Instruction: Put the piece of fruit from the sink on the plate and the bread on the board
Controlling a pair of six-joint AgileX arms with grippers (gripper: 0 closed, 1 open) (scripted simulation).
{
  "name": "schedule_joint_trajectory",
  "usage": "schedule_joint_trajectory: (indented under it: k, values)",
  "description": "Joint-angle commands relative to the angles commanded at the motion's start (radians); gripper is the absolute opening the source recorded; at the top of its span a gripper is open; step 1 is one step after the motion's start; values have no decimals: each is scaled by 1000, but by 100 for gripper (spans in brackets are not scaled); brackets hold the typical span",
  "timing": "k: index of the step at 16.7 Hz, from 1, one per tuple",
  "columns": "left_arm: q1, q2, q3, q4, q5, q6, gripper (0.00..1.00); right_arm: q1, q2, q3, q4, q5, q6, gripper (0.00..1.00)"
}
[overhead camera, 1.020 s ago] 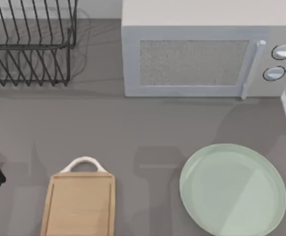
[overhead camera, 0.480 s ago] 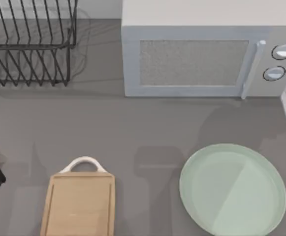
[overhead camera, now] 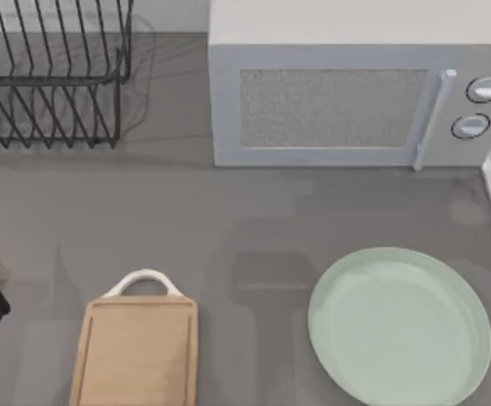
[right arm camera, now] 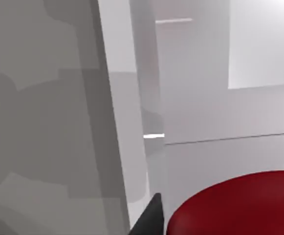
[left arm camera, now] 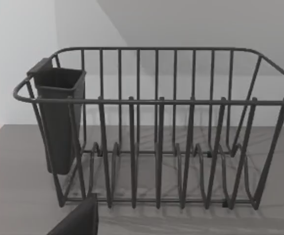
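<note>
Fruit (right arm camera: 234,205) fills the near corner of the right wrist view, glossy red against the pale sink wall (right arm camera: 195,88) — the right arm is at the top view's right edge, over the sink. Whether its fingers are apart or closed on the fruit, I cannot tell. The reach should centre on the rounded fruit and lift clear of the wall before crossing to the mint plate (overhead camera: 473,338). From above, plate and wooden board (overhead camera: 135,355) sit bare on the table (overhead camera: 228,211), beside the microwave (overhead camera: 346,93); the left wrist view faces the dish rack (left arm camera: 156,127) — left arm parked at the left edge.
</note>
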Motion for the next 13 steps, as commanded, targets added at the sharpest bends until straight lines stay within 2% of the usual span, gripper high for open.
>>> schedule_joint_trajectory:
  k: [6, 13]
  values:
    - [0, 0, 0, 0, 0, 0, 100, 244, -154, -150, -71, 5, 250, 0]
    - [0, 0, 0, 0, 0, 0, 100, 543, -278, -210, -70, -7, 482, 0]
